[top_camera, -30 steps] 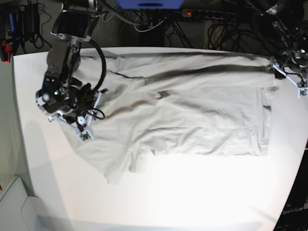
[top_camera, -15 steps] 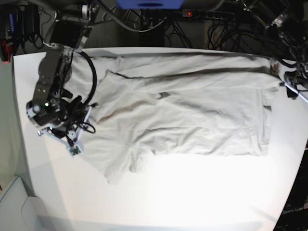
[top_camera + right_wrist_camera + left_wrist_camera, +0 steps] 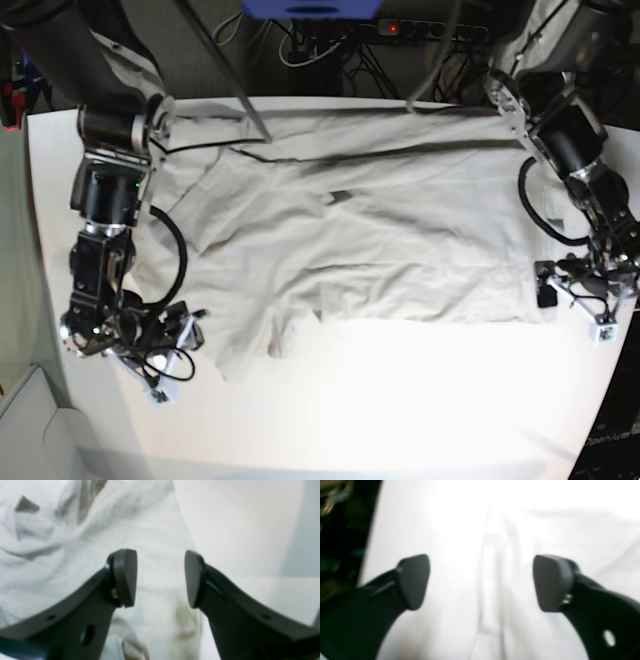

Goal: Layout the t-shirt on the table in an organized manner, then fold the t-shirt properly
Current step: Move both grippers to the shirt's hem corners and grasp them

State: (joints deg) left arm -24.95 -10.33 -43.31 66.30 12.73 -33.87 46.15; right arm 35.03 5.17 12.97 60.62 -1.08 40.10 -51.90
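The light grey-beige t-shirt [image 3: 400, 240] lies spread and wrinkled across the far half of the white table [image 3: 400, 410]. My left gripper [image 3: 578, 295] hangs at the shirt's near right corner. In the left wrist view it [image 3: 482, 582] is wide open over a blurred hem [image 3: 492, 580], with nothing between the pads. My right gripper [image 3: 168, 352] is at the near left, beside the lower sleeve [image 3: 240, 340]. The right wrist view shows it [image 3: 160, 577] open above the t-shirt's [image 3: 75, 542] edge, gripping nothing.
Bare table [image 3: 237, 530] lies left of the right gripper, and the tabletop [image 3: 407, 517] ends close on the left gripper's right. Cables and a power strip [image 3: 430, 30] lie behind the table's far edge. A pale bin corner [image 3: 30, 430] sits at the near left.
Both arms have swung from the far side of the shirt toward its near corners, right at the left sleeve, left at the right hem. Both sets of jaws stand wider.
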